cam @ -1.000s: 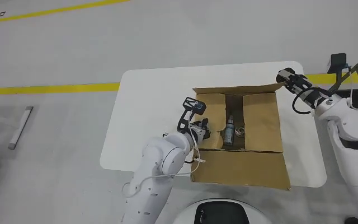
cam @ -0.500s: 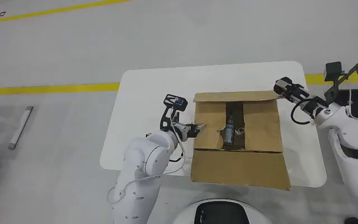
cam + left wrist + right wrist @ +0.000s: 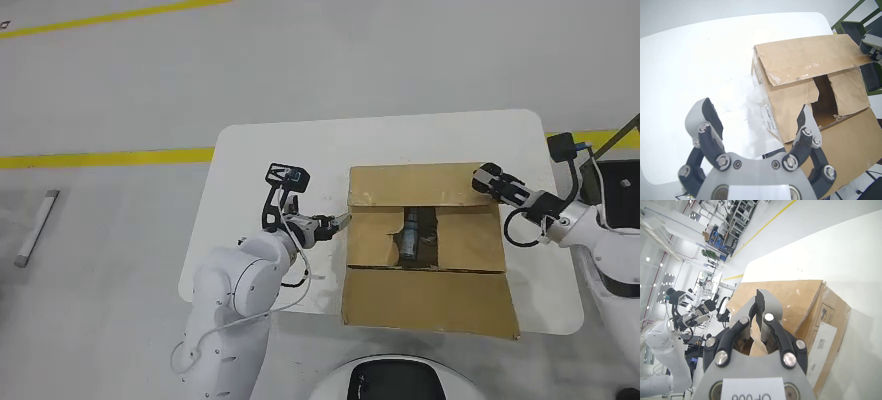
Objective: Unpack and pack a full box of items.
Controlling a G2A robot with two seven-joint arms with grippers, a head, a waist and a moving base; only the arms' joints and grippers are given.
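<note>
A brown cardboard box (image 3: 425, 300) stands on the white table (image 3: 270, 180). Its far flap (image 3: 420, 185) lies folded down over the top, and the near flap hangs outward. A narrow gap between the two side flaps shows a bottle (image 3: 409, 238) inside. My right gripper (image 3: 483, 180) is at the far right corner, shut and lying over the far flap (image 3: 791, 294); its own camera shows the gripper (image 3: 758, 306) with no cardboard pinched between the fingers. My left gripper (image 3: 343, 222) is just left of the box, open and holding nothing, and the left gripper (image 3: 757, 115) faces the box (image 3: 810, 94).
The table's left half is bare white surface. A yellow line (image 3: 100, 158) crosses the floor behind the table. A green metal frame (image 3: 857, 20) stands past the box's far right side.
My left gripper drew back out of the box to its left side. My right gripper swung the far flap down over the top of the box.
</note>
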